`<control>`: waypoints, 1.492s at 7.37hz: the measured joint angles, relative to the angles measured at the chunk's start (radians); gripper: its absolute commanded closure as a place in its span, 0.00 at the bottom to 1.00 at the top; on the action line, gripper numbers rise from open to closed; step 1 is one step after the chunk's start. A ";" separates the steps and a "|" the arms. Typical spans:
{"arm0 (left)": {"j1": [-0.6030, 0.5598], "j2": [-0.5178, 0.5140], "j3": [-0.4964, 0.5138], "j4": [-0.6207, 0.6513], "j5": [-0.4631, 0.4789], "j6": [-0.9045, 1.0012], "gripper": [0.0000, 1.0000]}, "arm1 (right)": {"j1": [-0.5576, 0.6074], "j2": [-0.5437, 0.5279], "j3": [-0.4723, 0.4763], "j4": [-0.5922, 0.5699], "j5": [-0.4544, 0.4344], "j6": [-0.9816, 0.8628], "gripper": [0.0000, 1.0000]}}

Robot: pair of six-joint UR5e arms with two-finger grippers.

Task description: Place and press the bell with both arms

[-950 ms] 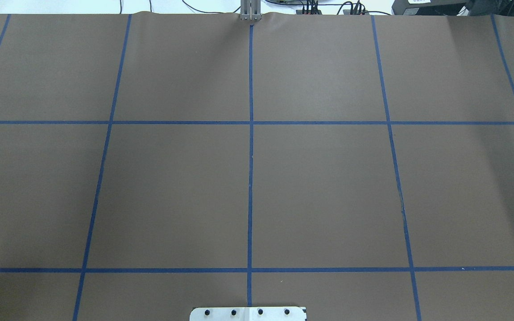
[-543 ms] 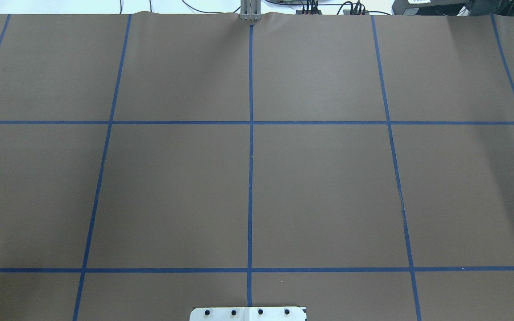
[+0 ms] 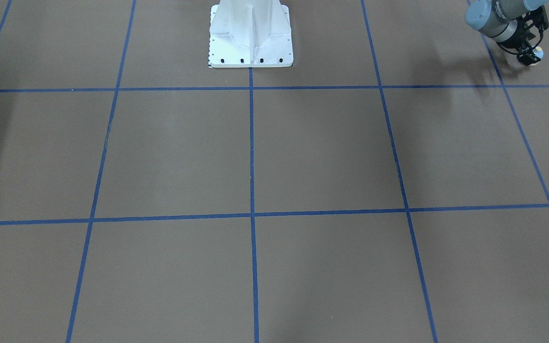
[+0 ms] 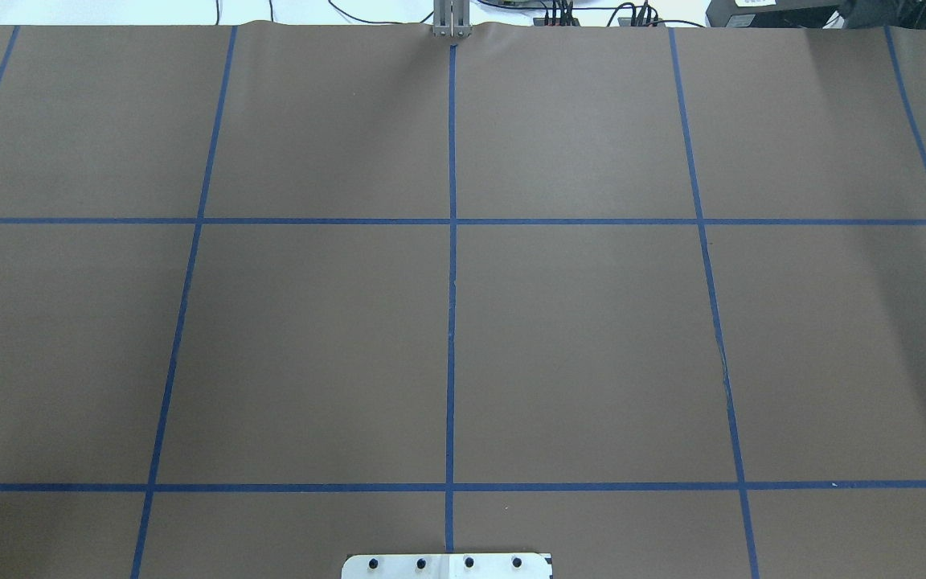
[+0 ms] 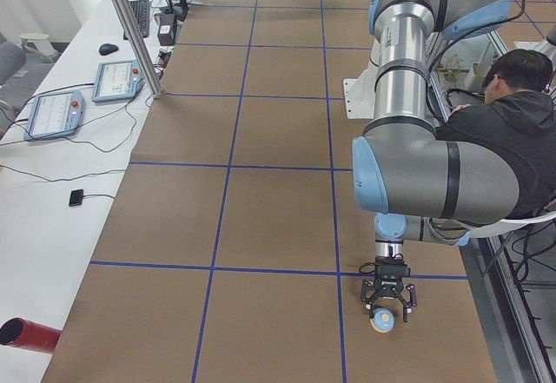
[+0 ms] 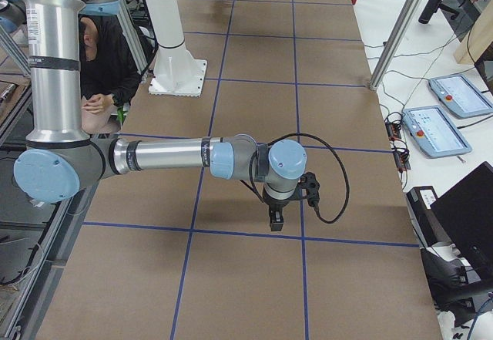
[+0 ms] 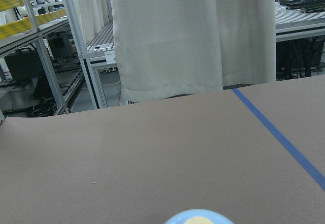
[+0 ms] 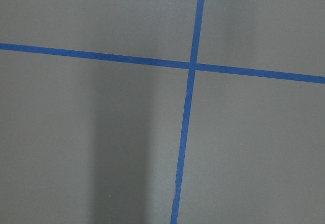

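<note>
The bell (image 5: 383, 320) is a small light-blue dome with a cream button, standing on the brown mat near the table's end on my left. It also shows in the front-facing view (image 3: 536, 55) and at the bottom edge of the left wrist view (image 7: 199, 218). My left gripper (image 5: 387, 307) is steeply tilted just over it with its fingers spread to either side, open; it also shows in the front-facing view (image 3: 528, 58). My right gripper (image 6: 275, 224) points down over a tape crossing, far from the bell. I cannot tell whether it is open or shut. Neither arm shows in the overhead view.
The white pedestal base (image 3: 250, 38) stands at the mat's robot side. An operator (image 5: 512, 140) sits beside it. Teach pendants (image 5: 122, 79) and a red cylinder (image 5: 26, 335) lie on the white side table. Blue tape lines (image 4: 451, 322) grid the mat.
</note>
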 measured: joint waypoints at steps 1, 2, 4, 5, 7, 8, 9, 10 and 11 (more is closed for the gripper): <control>-0.001 0.000 0.001 0.000 0.000 0.000 0.09 | 0.000 0.000 -0.001 0.000 0.000 0.000 0.00; -0.002 -0.001 0.004 0.001 0.001 -0.001 0.22 | 0.000 0.000 -0.001 -0.001 0.000 0.000 0.00; -0.003 -0.002 0.011 0.004 0.001 -0.007 0.69 | 0.000 -0.001 -0.001 -0.003 0.001 0.000 0.00; -0.003 -0.003 0.012 0.008 0.001 -0.014 0.85 | 0.000 -0.001 -0.001 -0.004 0.001 0.001 0.00; -0.005 0.000 0.013 0.014 0.000 -0.038 1.00 | 0.000 -0.002 0.001 -0.005 0.002 0.001 0.00; -0.006 0.004 0.012 0.017 0.000 -0.047 1.00 | 0.000 -0.002 0.002 -0.006 0.002 0.001 0.00; -0.008 0.009 0.008 0.018 0.000 -0.052 1.00 | 0.000 -0.003 0.003 -0.006 0.002 0.001 0.00; -0.010 0.021 0.001 0.018 -0.001 -0.054 1.00 | 0.000 -0.003 0.004 -0.006 0.002 0.001 0.00; -0.012 0.046 -0.014 0.018 -0.003 -0.050 1.00 | 0.000 -0.004 0.004 -0.007 0.002 0.001 0.00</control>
